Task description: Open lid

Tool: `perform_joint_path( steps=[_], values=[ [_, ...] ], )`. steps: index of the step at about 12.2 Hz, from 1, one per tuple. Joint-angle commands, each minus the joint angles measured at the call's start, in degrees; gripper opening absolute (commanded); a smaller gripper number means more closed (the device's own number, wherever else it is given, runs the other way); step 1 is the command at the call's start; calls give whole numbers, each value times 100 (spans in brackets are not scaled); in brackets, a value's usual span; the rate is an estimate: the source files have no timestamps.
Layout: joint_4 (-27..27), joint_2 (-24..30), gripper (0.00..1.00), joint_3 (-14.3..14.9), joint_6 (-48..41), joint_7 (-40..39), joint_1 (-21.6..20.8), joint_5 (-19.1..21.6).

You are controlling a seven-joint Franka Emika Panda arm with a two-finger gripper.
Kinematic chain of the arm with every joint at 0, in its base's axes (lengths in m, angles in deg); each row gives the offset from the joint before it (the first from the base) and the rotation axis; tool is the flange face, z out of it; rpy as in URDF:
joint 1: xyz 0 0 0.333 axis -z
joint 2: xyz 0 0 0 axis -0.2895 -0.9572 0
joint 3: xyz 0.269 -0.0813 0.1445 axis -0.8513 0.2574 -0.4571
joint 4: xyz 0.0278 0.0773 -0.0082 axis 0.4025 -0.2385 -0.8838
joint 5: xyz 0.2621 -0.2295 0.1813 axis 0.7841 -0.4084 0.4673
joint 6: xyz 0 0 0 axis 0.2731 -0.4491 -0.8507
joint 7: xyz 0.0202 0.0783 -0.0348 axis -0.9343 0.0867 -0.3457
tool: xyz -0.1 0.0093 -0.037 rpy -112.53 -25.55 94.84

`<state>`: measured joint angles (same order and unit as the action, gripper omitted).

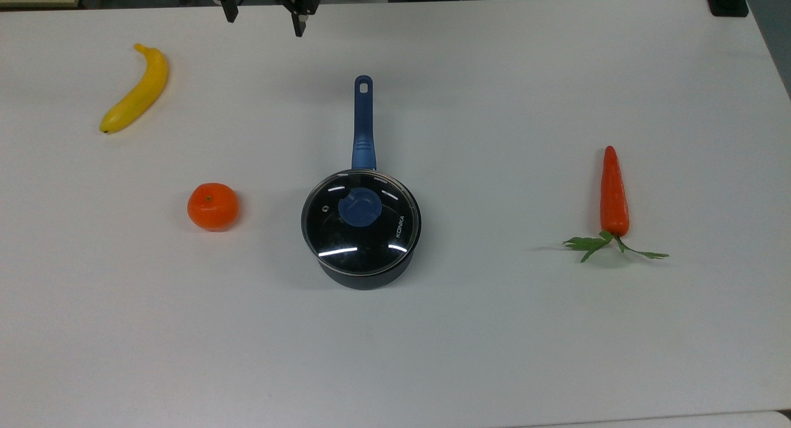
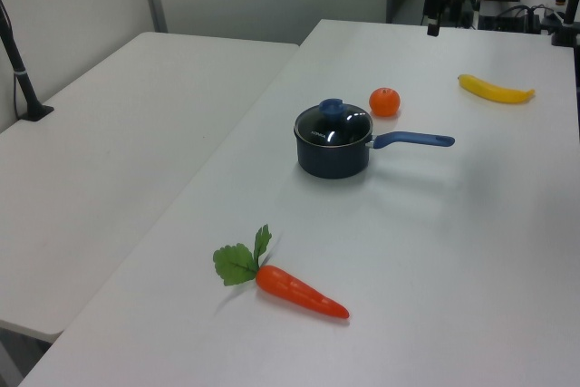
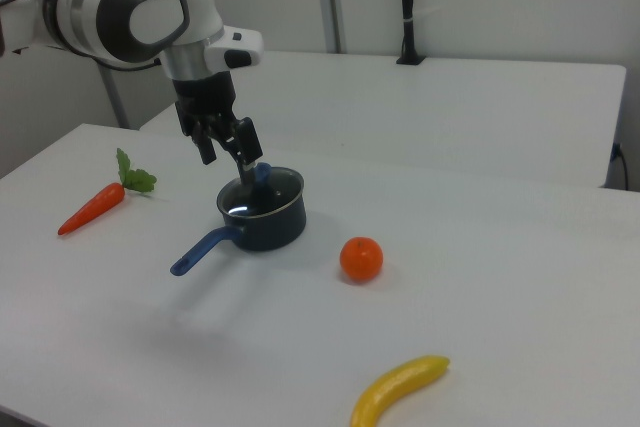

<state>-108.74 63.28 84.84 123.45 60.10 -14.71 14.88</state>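
Note:
The round glass lid (image 1: 363, 238) sits closed on the dark saucepan (image 1: 364, 278) at the middle of the table, with its blue knob (image 1: 359, 208) on top. The pan's blue handle (image 1: 363, 122) points toward the top view's upper edge. The lid (image 2: 337, 129) and the lid (image 3: 265, 195) look level on the pan rim. My gripper (image 1: 264, 19) hangs open and empty in the air above the table's far edge in the top view, well clear of the lid. In the right view the gripper (image 3: 230, 154) stands in front of the pan.
A banana (image 1: 137, 89) lies at the top view's upper left, an orange (image 1: 212, 206) left of the pan, and a carrot (image 1: 613, 193) with green leaves far to the right. A second white table (image 2: 109, 133) stands beside this one.

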Motion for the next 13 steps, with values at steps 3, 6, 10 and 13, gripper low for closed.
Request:
perform_joint_path(
  steps=[3,6,10,13],
  values=[
    [124,58,100,-47,-470,-92,61,-73],
    [116,58,100,-47,-479,-83,53,-73],
    [125,58,100,-47,-470,-92,70,-73],
    [125,49,100,-47,-461,-39,70,-73]
  ],
)
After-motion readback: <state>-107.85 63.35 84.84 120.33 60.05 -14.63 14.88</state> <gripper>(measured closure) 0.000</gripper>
